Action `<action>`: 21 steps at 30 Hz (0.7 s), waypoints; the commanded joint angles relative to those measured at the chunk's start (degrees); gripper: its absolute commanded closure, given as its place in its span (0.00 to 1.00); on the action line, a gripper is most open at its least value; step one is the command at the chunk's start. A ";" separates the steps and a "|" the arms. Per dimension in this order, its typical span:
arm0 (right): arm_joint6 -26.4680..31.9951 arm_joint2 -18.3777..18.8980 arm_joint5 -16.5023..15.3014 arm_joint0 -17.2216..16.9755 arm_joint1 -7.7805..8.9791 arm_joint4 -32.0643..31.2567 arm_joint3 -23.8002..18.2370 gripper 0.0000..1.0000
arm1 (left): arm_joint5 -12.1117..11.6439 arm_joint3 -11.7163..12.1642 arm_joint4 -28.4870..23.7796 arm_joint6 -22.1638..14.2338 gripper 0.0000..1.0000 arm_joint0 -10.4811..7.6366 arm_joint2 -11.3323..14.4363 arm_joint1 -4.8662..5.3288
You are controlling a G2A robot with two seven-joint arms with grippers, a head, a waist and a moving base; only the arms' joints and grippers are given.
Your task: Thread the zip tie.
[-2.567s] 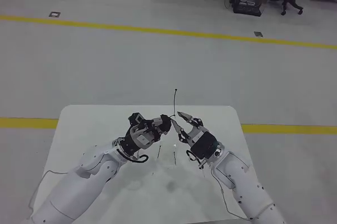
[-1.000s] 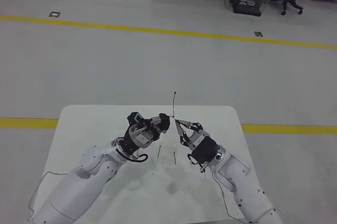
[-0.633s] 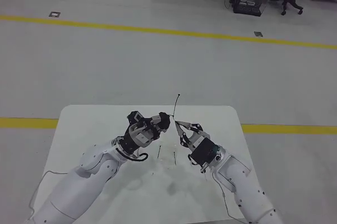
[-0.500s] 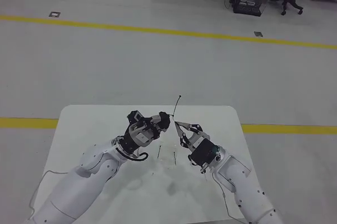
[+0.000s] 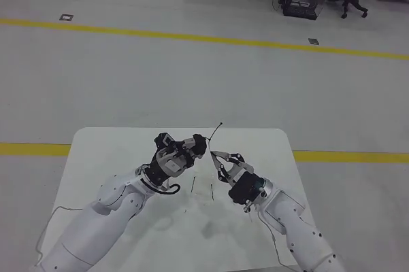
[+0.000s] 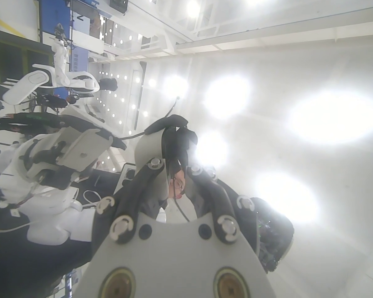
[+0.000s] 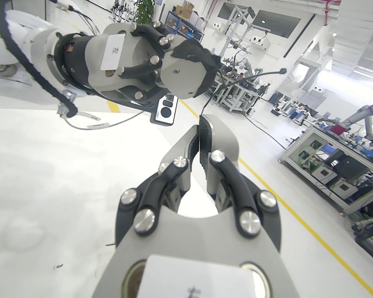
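Observation:
A thin black zip tie (image 5: 216, 130) is held in the air above the far middle of the white table (image 5: 109, 156). My left gripper (image 5: 203, 144) is shut on a second zip tie, with black-taped fingertips (image 7: 202, 60). My right gripper (image 5: 211, 153) is shut on the first tie's lower end, its tips just beside and below the left one. In the right wrist view the zip tie (image 7: 251, 77) rises from my right gripper (image 7: 200, 122), passes the left gripper (image 7: 205, 69) and ends in a small head. In the left wrist view the zip tie (image 6: 173, 105) sticks out past my left gripper (image 6: 174, 124).
Two short black zip ties (image 5: 193, 183) (image 5: 212, 191) lie on the table just under the grippers, toward the near side. The table's far edge is close behind the grippers. Bare tabletop lies to the left and right of both arms.
The zip tie's free end has swung from pointing straight away to leaning right. My right gripper, open at first, has closed on the tie's lower end and drawn slightly nearer.

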 commanded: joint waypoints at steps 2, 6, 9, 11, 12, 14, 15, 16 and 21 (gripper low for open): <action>-0.02 -0.23 0.00 0.00 0.57 0.00 -0.03 1.00 | -0.06 -0.09 -0.01 0.01 1.00 0.03 -0.04 -0.05; 0.09 -0.57 0.00 -0.05 1.38 0.00 -0.10 1.00 | -0.17 -0.34 -0.01 0.10 1.00 -0.02 -0.21 -0.12; 0.05 -0.85 0.00 -0.04 2.00 0.00 -0.06 1.00 | -0.38 -0.44 0.10 0.20 1.00 -0.06 -0.29 -0.18; -0.06 -1.01 0.00 0.02 2.36 0.00 -0.06 1.00 | -0.53 -0.56 0.05 0.28 1.00 -0.07 -0.30 -0.23; -0.11 -1.07 0.00 0.02 2.50 0.00 -0.04 1.00 | -0.55 -0.59 0.01 0.32 1.00 -0.07 -0.29 -0.26; -0.15 -1.17 0.00 0.06 2.75 0.00 0.01 1.00 | -0.69 -0.69 -0.03 0.36 1.00 -0.11 -0.30 -0.31; -0.08 -1.28 0.00 0.09 2.92 0.00 -0.04 1.00 | -0.74 -0.72 -0.06 0.39 1.00 -0.15 -0.31 -0.34; -0.08 -1.36 0.00 0.11 3.04 0.00 -0.06 1.00 | -0.79 -0.73 -0.03 0.42 1.00 -0.20 -0.33 -0.36; -0.21 -1.80 0.00 0.17 3.57 0.00 0.22 1.00 | -1.10 -0.84 -0.27 0.34 1.00 -0.46 -0.37 -0.51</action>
